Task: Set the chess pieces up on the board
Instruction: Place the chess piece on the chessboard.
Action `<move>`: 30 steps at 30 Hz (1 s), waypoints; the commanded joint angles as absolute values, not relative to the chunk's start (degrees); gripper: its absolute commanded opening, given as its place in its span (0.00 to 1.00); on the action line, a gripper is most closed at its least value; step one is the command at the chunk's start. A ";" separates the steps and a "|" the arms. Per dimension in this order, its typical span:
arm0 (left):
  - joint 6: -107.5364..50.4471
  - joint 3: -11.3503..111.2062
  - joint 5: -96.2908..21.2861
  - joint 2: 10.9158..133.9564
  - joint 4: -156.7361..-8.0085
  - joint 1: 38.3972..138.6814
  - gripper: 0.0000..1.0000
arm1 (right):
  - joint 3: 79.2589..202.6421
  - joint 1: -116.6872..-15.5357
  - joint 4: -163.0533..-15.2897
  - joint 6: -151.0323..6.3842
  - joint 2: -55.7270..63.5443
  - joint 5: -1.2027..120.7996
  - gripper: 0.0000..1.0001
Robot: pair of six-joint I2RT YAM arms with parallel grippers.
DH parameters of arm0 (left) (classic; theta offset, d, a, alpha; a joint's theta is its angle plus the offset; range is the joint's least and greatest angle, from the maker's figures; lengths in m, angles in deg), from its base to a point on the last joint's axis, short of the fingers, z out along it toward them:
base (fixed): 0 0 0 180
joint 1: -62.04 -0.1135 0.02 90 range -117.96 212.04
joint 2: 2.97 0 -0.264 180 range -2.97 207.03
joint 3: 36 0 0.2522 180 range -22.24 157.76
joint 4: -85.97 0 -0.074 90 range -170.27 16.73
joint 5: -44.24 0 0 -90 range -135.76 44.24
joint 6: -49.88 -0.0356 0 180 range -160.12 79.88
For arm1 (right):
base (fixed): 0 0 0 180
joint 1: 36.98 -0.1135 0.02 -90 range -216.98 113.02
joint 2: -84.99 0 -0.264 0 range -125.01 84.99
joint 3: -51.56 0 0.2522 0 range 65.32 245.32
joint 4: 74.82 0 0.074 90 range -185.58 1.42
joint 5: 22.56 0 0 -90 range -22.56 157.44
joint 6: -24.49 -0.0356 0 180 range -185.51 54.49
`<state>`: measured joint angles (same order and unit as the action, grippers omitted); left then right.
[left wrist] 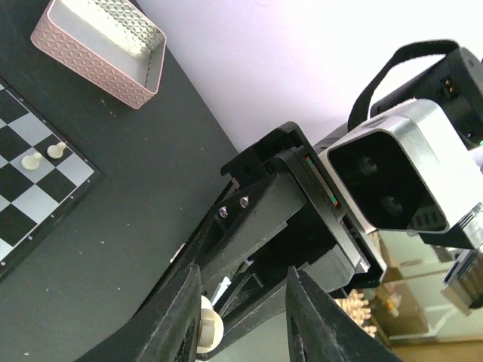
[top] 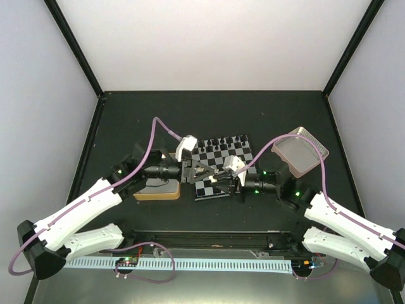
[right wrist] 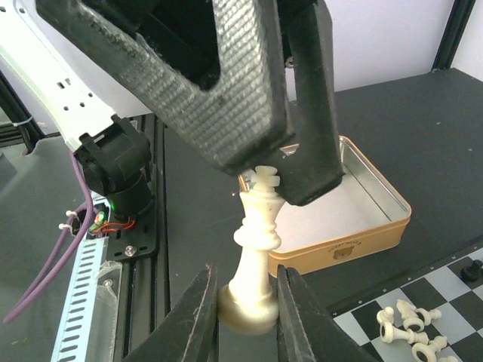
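Note:
My right gripper (right wrist: 245, 280) is shut on the base of a cream king (right wrist: 256, 226) and holds it in the air. My left gripper (right wrist: 273, 178) is open, and its fingers (right wrist: 226, 83) straddle the king's cross top. In the left wrist view the king's top (left wrist: 206, 324) lies against one finger, with a wide gap to the other. From above, both grippers (top: 204, 170) (top: 221, 179) meet over the near-left part of the board (top: 235, 154). Black pieces (top: 221, 140) line its far row. Several cream pieces (right wrist: 407, 332) lie on the board's near squares.
A gold-rimmed tin tray (top: 157, 188) sits left of the board, empty as far as the right wrist view (right wrist: 355, 204) shows. A pink-sided tray (top: 300, 152) sits at the right. Two cream pawns (left wrist: 44, 155) stand near the board's edge.

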<state>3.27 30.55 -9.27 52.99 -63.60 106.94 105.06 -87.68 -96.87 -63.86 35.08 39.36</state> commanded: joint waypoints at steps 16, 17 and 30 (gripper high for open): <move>-3.52 32.65 -9.42 56.80 -57.26 106.78 0.42 | 105.84 -87.77 -94.48 -63.93 35.46 42.01 0.10; -3.51 32.69 -9.67 56.98 -56.88 106.78 0.39 | 105.83 -87.77 -94.41 -63.99 35.42 42.04 0.10; -7.18 32.74 -9.28 57.64 -55.78 106.71 0.02 | 108.17 -87.74 -99.56 -70.03 33.37 47.77 0.46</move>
